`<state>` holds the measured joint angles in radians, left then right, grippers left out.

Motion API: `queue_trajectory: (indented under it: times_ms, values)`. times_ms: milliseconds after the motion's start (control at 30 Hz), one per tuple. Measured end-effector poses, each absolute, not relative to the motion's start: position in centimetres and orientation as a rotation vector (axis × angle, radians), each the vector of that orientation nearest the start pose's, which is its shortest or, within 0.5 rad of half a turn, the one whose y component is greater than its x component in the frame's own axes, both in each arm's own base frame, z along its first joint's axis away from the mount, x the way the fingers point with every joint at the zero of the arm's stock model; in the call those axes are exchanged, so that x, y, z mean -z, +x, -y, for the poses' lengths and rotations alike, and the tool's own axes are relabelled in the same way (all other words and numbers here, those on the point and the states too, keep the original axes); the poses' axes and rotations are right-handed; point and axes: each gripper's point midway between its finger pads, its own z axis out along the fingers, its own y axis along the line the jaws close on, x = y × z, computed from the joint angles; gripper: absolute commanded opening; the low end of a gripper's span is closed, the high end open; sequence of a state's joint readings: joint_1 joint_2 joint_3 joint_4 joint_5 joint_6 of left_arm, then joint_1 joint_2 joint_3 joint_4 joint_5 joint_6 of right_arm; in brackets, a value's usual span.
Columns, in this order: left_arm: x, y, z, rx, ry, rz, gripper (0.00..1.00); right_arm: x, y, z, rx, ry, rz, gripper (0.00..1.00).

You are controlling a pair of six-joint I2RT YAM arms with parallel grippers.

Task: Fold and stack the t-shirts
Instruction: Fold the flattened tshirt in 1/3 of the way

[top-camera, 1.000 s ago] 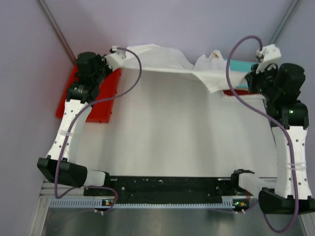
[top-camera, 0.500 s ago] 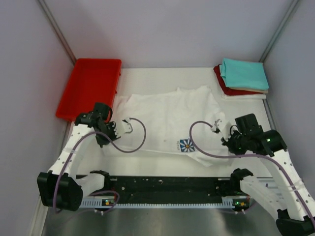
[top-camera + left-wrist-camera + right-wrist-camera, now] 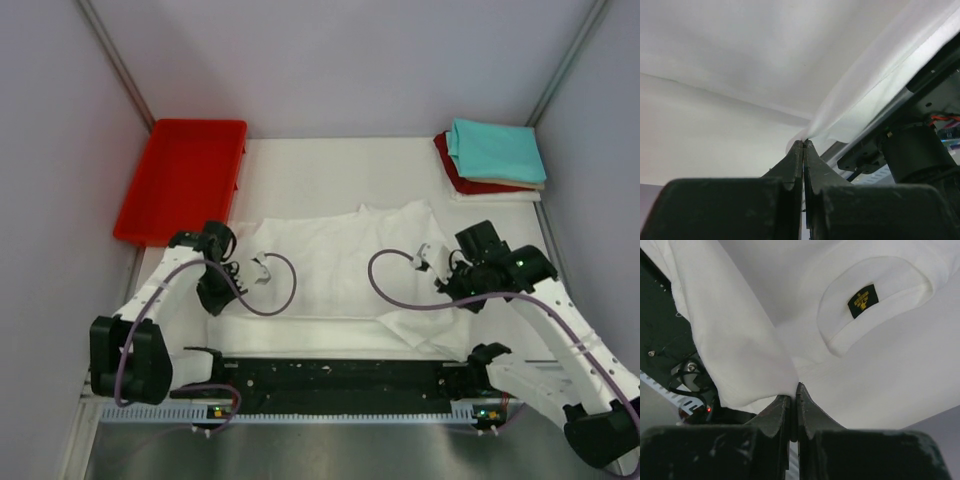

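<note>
White cloth t-shirt [image 3: 330,270] lies spread on the near middle of the bench [image 3: 320,170], with the left end effector [image 3: 803,144] and right end effector [image 3: 792,389] each clenched on its edge. The folded teal-topped shirt stack [image 3: 495,150] sits far right. Folding and stacking this one appears to remain.

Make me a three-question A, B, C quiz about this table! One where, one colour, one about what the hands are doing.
1. Where is the red tray? A back left; B back right; C on the shirts.
2. What colour tops the folded pile? A black; B yellow; C teal.
3. The left hand and right hand are: A open; B pinched shut on the white shirt; C holding the tray.
Answers: 1 A, it sits by the left wall; 2 C, teal lies uppermost; 3 B, both wrist views show them clamping white cloth.
</note>
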<state>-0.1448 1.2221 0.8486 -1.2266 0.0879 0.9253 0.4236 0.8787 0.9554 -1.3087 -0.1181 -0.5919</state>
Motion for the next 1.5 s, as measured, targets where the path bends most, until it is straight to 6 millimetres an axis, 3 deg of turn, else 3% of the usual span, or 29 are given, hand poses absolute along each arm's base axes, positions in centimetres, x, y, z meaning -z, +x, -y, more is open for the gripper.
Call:
queue_trajectory:
  times_ms: [200,400,667,800,867,967,1033,1133,1200,1300,1333,1400,1500]
  values:
    - [-5.6,17.4,0.3,0.100,1.506,-2.762,0.00,-12.2,16.8,-5.8,-0.022,-1.447,-2.450,0.00]
    - [-4.8,19.0,0.4,0.056,1.439,-2.762,0.00,-9.8,20.3,-5.6,0.102,-1.469,-2.434,0.00]
    - [-3.6,20.2,0.4,0.029,1.403,-2.780,0.00,-8.6,24.3,-6.0,0.234,-1.513,-2.247,0.00]
    - [-3.2,20.4,0.4,0.031,1.394,-2.792,0.00,-7.6,25.3,-5.9,0.284,-1.587,-2.158,0.00]
    - [-3.2,20.4,0.5,0.033,1.391,-2.789,0.04,-7.3,25.7,-5.9,0.302,-1.612,-2.126,0.09]
    - [-3.2,20.5,0.5,0.031,1.385,-2.787,0.20,-6.9,26.8,-6.1,0.333,-1.629,-2.086,0.40]
    - [-3.2,20.8,0.4,0.012,1.376,-2.782,0.28,-6.7,28.0,-5.9,0.381,-1.594,-2.087,0.48]
    - [-3.6,22.1,-0.3,-0.080,1.326,-2.785,0.32,-6.7,29.8,-4.6,0.451,-1.425,-2.194,0.50]
    - [-4.4,23.7,-0.8,-0.146,1.258,-2.770,0.33,-7.9,31.6,-2.9,0.517,-1.180,-2.306,0.49]
    - [-6.6,26.5,-1.0,-0.216,1.144,-2.698,0.34,-12.1,34.1,-2.0,0.427,-0.659,-2.413,0.34]
    - [-7.4,26.9,-0.9,-0.215,1.126,-2.670,0.30,-13.7,34.7,-2.3,0.353,-0.499,-2.399,0.24]
    - [-9.2,26.9,0.0,-0.176,1.115,-2.595,0.21,-15.9,34.2,-3.5,0.193,-0.278,-2.369,0.00]
    - [-11.1,25.1,2.1,-0.077,1.190,-2.501,0.14,-17.2,30.3,-5.8,-0.072,-0.049,-2.344,0.00]
